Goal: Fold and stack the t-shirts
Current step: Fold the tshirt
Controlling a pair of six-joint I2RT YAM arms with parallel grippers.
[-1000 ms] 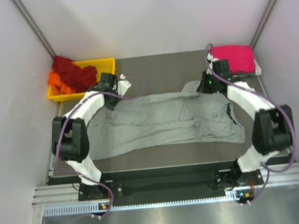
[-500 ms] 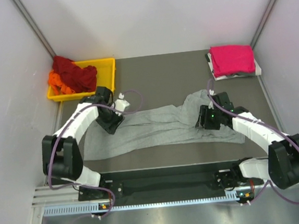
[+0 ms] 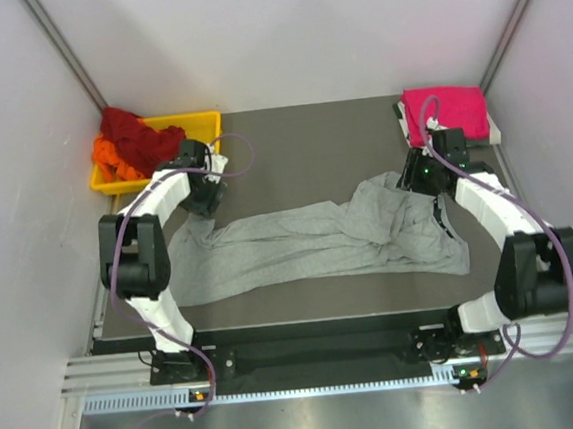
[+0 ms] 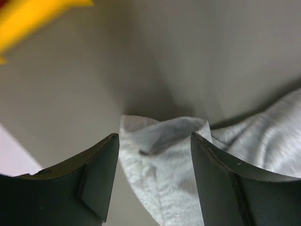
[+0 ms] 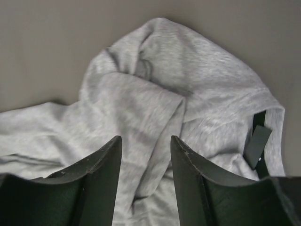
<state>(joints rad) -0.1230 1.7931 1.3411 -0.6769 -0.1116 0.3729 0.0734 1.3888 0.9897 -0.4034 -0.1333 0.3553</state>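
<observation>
**A:** Grey t-shirt (image 3: pixel 319 242): where does it lie?

**B:** Rumpled in a long band across the middle of the worktop (image 3: pixel 310 142), stopping short of the left and right edges. It looks part-folded lengthwise.

**A:** And each gripper?

**B:** Left gripper (image 4: pixel 154 136) and right gripper (image 5: pixel 146 139) both gape, grasping nothing, each poised over one far end of the cloth. The pink t-shirt (image 3: pixel 446 112) sits folded at the far right corner, probably starting the stack.

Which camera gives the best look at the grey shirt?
The top view: the whole grey shirt lies crumpled across the table. The left wrist view shows only a corner of it, the right wrist view only a bunched part.
</observation>
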